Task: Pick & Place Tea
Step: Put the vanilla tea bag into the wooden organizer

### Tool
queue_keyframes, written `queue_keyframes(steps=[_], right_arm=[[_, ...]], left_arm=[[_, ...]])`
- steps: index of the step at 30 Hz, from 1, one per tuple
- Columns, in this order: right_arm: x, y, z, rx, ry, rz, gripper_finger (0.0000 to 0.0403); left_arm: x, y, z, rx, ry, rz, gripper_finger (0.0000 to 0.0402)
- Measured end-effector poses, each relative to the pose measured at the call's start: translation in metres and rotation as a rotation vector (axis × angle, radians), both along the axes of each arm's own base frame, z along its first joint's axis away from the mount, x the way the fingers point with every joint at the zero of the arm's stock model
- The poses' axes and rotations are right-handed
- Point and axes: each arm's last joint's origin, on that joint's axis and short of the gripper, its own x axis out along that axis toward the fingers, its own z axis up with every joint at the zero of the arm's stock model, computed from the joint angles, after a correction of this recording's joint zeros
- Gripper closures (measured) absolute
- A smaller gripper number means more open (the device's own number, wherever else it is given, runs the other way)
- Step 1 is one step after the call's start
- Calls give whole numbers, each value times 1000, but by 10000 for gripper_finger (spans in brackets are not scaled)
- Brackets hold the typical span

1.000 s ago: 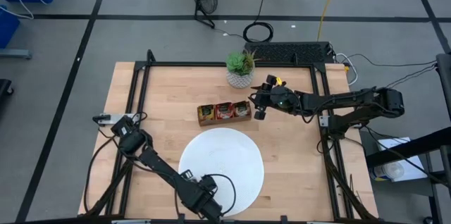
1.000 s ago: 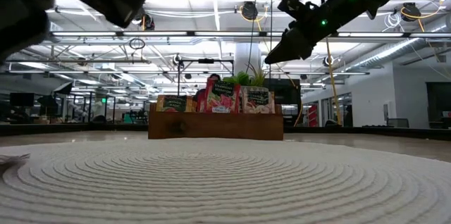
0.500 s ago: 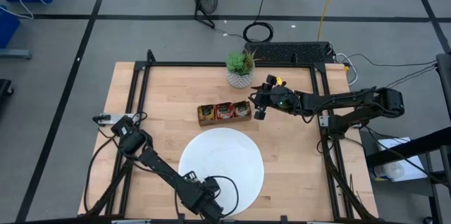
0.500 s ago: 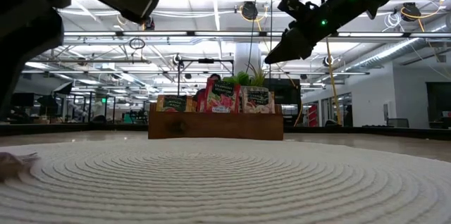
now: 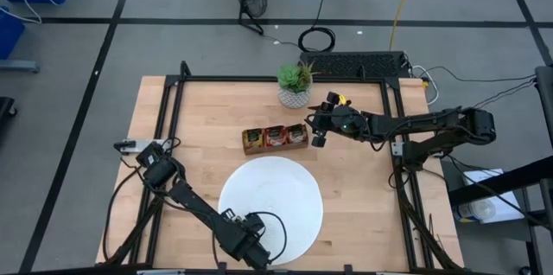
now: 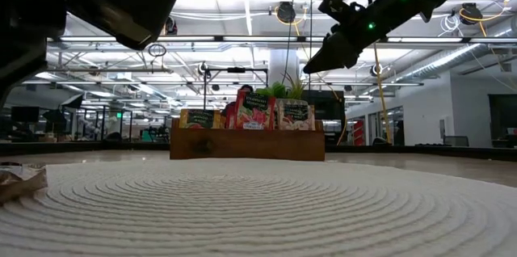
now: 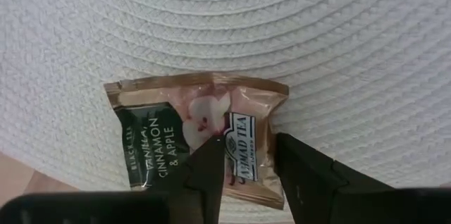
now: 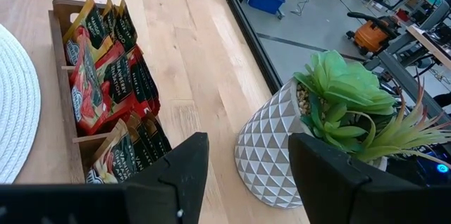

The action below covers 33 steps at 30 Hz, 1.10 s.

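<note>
One tea sachet, tan with a dark green panel, lies flat on the white woven plate near its near left rim; it also shows in the low view as the sachet. My left gripper points down over it, open, both fingertips above the sachet's right half. Several more sachets stand upright in the wooden tray. My right gripper hangs open above the table by the tray's right end, holding nothing. My left gripper comes at the sachet from above, pointing down. Its fingertips stand over the sachet's printed face. Whether they touch it, I cannot tell.
A potted green plant in a white patterned pot stands behind the tray, close to my right gripper. A black frame runs around the wooden tabletop. Bare plate lies between the sachet and the tray.
My left gripper has come down toward the plate, over the sachet, with its finger gap unchanged. The sachet has stayed on the plate.
</note>
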Motion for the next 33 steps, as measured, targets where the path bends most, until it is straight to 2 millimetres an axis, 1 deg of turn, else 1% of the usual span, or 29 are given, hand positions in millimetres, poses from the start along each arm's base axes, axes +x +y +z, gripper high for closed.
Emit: queue_keyframes(steps=[2, 3, 5, 7, 8, 13, 16, 18, 21, 23, 25, 30, 33], right_arm=[[0, 0, 0, 0, 0, 0, 220], [0, 0, 0, 0, 0, 0, 220], [0, 0, 0, 0, 0, 0, 220], [0, 0, 0, 0, 0, 0, 220], [0, 0, 0, 0, 0, 0, 220], [0, 0, 0, 23, -10, -12, 220], [-1, 0, -3, 67, -6, -30, 220], [-2, 2, -6, 128, -6, 7, 220], [-2, 8, -12, 259, -45, 157, 220], [-2, 12, -15, 339, -84, 268, 220], [-4, 15, -19, 414, -127, 360, 220], [-9, 23, -25, 564, -230, 522, 220], [-13, 26, -31, 595, -261, 563, 220]], left_arm=[[0, 0, 0, -1, 0, -3, 277], [0, 0, 0, -1, 0, -12, 287], [1, -1, 2, -4, 4, -44, 320], [1, -1, 5, -6, 15, -87, 369], [2, -1, 7, -6, 21, -98, 380], [-2, 3, 24, 102, 102, -175, 384], [-3, 11, 44, 265, 105, -272, 384], [-3, 17, 51, 411, 86, -387, 384], [5, 26, 54, 557, 87, -658, 384], [10, 35, 52, 638, 148, -848, 384], [16, 49, 48, 723, 220, -968, 384], [34, 95, 40, 894, 384, -1073, 381], [45, 118, 36, 925, 455, -1123, 382]])
